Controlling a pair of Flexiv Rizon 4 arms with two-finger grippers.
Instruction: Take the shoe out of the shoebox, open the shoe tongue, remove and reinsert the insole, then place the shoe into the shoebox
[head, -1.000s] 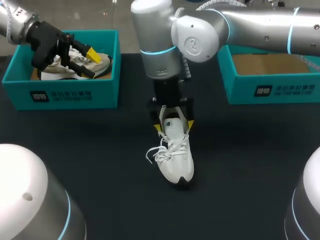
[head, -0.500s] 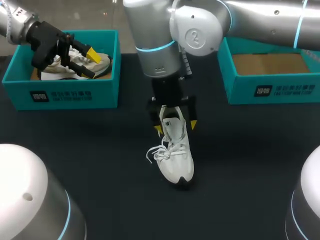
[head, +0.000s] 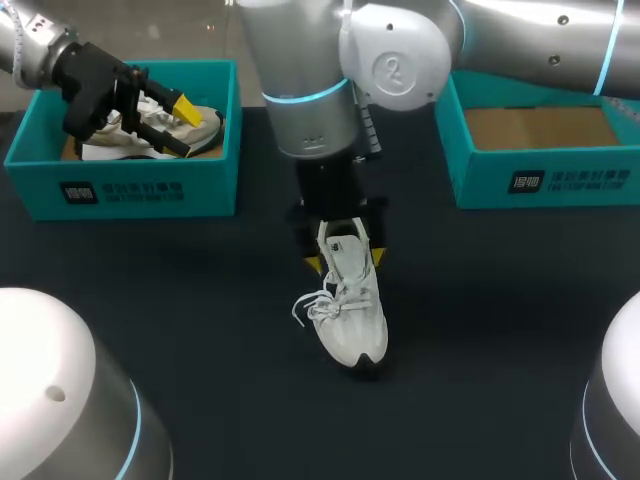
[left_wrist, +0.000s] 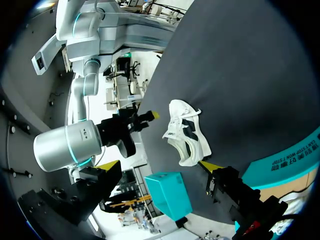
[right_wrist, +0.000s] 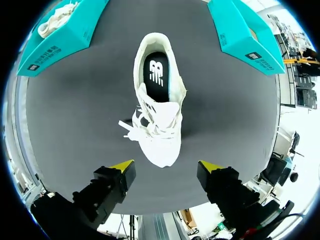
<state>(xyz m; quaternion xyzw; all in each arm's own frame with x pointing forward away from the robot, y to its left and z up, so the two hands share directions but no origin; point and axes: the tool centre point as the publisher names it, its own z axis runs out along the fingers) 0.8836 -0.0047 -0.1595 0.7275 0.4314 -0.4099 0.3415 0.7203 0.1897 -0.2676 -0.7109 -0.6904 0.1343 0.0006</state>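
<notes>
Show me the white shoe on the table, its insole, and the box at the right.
white shoe (head: 348, 300), head view, on the laces at its middle.
insole (right_wrist: 156, 75), right wrist view, on the dark heel part.
box at the right (head: 560, 180), head view, on its front wall.

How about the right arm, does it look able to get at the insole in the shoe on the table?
Probably yes. The right gripper hangs open directly above the shoe, and the insole shows bare through the shoe's opening, with nothing covering it.
</notes>
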